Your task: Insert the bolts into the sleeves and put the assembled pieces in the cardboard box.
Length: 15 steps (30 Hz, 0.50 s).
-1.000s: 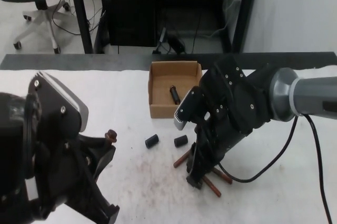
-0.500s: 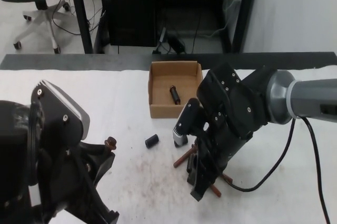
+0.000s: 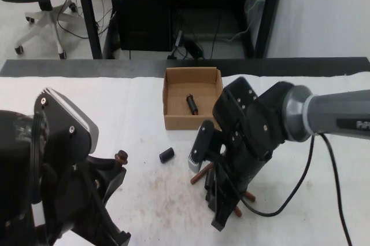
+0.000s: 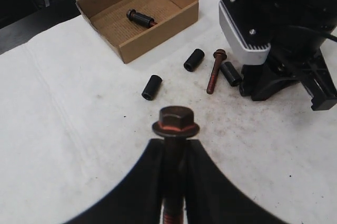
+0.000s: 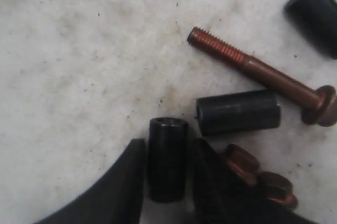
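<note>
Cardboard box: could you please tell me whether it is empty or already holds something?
Not empty. One assembled piece lies on the floor of the cardboard box, as the left wrist and high views both show.

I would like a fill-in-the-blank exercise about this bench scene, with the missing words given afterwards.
1. The left tool is shut on a rusty ___.
2. The right tool straddles a black ___ on the cloth.
3. The cardboard box holds ___ assembled piece.

Missing words: bolt; sleeve; one.
</note>
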Tool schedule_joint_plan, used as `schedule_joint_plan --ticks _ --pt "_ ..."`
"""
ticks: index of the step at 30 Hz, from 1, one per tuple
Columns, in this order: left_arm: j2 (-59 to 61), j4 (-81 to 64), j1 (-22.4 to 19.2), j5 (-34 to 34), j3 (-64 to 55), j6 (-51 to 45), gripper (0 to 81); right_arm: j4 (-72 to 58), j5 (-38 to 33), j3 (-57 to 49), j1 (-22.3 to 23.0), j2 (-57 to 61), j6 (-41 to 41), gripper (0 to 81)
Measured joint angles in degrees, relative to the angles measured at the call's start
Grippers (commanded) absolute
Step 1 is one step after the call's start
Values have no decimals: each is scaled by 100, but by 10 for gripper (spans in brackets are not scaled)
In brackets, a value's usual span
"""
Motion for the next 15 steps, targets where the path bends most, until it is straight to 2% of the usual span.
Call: schedule_joint_plan --ticks 12,13,15 --pt "0 0 0 0 0 0 0 -42 13 -8 0 9 0 286" --pt "0 0 0 0 0 0 0 -46 13 -8 0 9 0 260" --pt "0 0 0 0 0 0 0 -44 13 -8 0 9 0 147"
